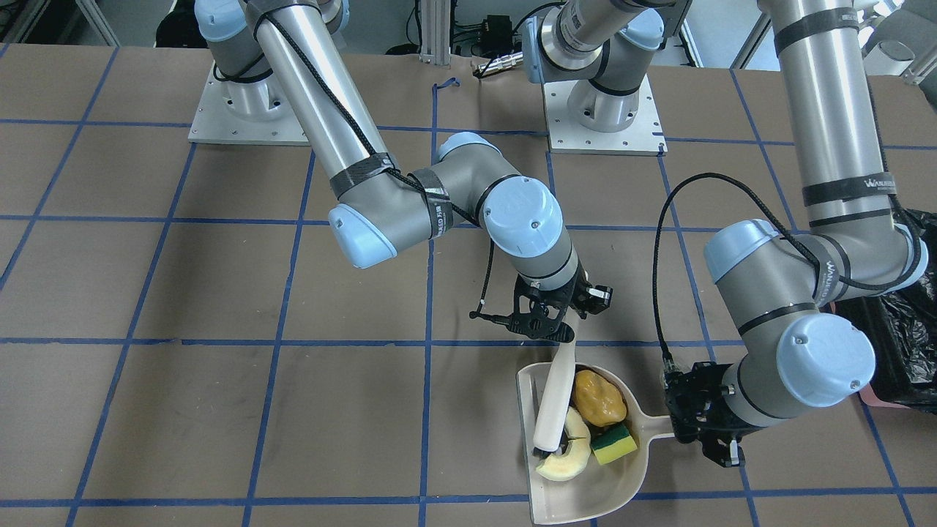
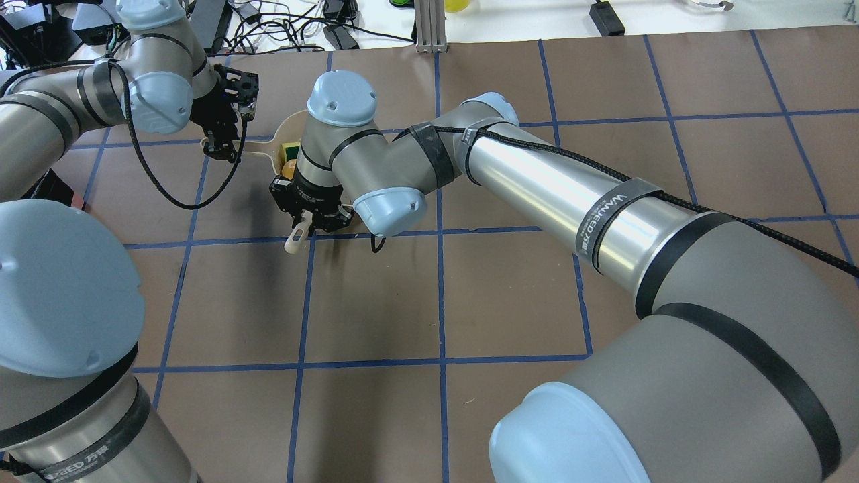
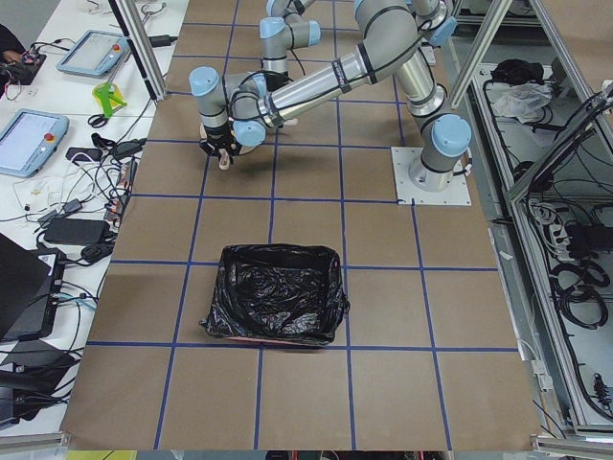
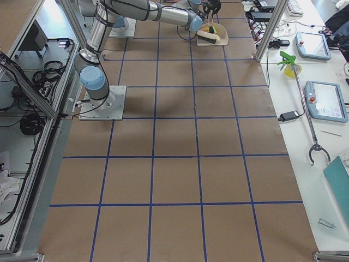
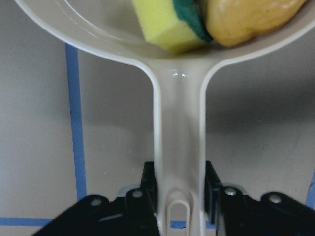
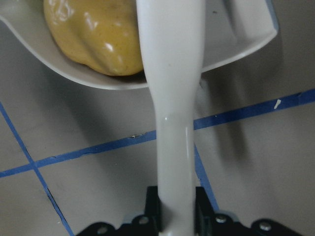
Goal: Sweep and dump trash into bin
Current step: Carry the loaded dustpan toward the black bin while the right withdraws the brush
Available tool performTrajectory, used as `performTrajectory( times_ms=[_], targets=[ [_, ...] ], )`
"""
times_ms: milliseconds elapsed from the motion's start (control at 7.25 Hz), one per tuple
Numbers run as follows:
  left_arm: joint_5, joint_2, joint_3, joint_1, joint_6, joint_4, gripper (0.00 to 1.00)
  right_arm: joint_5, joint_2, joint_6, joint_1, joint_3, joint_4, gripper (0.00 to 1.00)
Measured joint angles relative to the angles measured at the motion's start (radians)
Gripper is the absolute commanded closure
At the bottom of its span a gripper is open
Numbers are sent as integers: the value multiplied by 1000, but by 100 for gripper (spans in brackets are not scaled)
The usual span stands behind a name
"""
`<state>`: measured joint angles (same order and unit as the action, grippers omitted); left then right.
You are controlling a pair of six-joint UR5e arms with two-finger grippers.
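All three bits of trash lie in the beige dustpan (image 1: 585,498): a cream crescent slice (image 1: 564,460), a glossy brown-yellow lump (image 1: 599,397) and a yellow-green wedge (image 1: 613,444). My left gripper (image 1: 706,432) is shut on the dustpan handle (image 5: 179,147), and the pan is held above the table. My right gripper (image 1: 545,316) is shut on the beige brush handle (image 6: 172,98). The brush (image 1: 554,399) reaches into the pan, its bristle end against the crescent. The bin (image 3: 276,292), lined with a black bag, stands to the robot's left of the pan and shows at the edge of the front view (image 1: 904,329).
The table is brown paper with a blue tape grid. The two arm bases (image 1: 249,110) stand at the robot's side. Tablets, cables and tools lie on a side table (image 4: 322,98) beyond the table edge.
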<state>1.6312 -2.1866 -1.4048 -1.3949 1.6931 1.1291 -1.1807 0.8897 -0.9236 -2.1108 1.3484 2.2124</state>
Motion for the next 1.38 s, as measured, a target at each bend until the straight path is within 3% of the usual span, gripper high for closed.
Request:
performTrajectory(
  times_ms=[552, 828, 1103, 1379],
  targets=[
    [-3, 0, 0, 0, -1, 0, 98, -65, 128, 47, 62, 5, -199, 100],
    [-29, 3, -1, 12, 1, 0, 100, -153, 213, 172, 142, 45, -348, 100],
    [-151, 15, 5, 92, 4, 26, 100, -230, 319, 356, 273, 148, -401, 100],
    [-277, 24, 65, 252, 48, 146, 100, -328, 415, 636, 441, 265, -399, 100]
  ],
)
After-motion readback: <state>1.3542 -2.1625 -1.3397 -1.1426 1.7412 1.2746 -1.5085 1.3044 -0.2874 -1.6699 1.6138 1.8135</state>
